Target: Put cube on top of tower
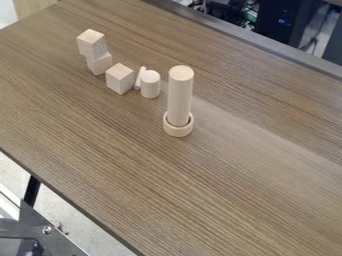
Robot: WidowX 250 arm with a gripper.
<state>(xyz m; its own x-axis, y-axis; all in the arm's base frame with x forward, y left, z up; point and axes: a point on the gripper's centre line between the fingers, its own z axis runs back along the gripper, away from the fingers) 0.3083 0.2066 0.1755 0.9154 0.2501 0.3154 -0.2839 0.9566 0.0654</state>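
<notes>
Two wooden cubes are stacked at the upper left of the camera view, the upper cube (pixel 91 43) resting on the lower cube (pixel 99 63). A single wooden cube (pixel 120 78) sits on the table just to their right. Near the middle, a tall wooden cylinder (pixel 180 95) stands upright in a round wooden ring (pixel 178 125), with nothing on its top. Which of these is the tower I cannot tell.
Between the single cube and the tall cylinder are a short upright cylinder (pixel 150 84) and a thin wooden stick (pixel 139 78). The brown wooden table (pixel 220 185) ends in a diagonal edge at lower left. Dark equipment (pixel 270 20) stands beyond the far edge.
</notes>
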